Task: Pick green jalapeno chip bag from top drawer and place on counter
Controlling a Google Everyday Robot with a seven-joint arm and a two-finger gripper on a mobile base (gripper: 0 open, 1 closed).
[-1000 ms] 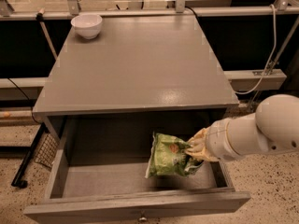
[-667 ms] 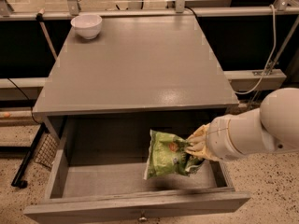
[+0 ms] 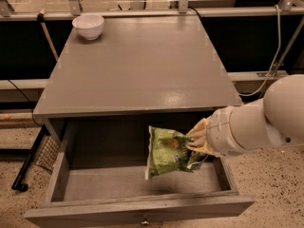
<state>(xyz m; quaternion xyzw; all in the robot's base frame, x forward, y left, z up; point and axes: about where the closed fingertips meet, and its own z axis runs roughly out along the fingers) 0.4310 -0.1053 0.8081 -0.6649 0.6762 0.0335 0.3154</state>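
Chip bag (image 3: 166, 152) caught mid-retrieval: the green packet hangs upright inside the open drawer (image 3: 137, 186), pinched along its right edge by the robot's gripper (image 3: 195, 144), whose tan fingers are clamped onto the crinkled foil. Nearest the lens, the drawer's front panel and its small knob (image 3: 145, 219) run across the bottom of the view. Behind them the bare drawer bottom shows beneath the bag, which appears to hang clear of it rather than rest on it. The white arm (image 3: 256, 122) reaches in from the right, over the drawer's right wall. Beyond and above, the grey counter (image 3: 137, 65) lies flat and glossy, its front lip overhanging the back of the drawer, and a white bowl (image 3: 88, 26) sits at its far left corner. The pick looks done and the carry is in hand. The next move calls for raising the bag up and forward, far enough to pass the counter's lip, then bringing it over the open middle of the top, well away from the bowl, before lowering and releasing it.
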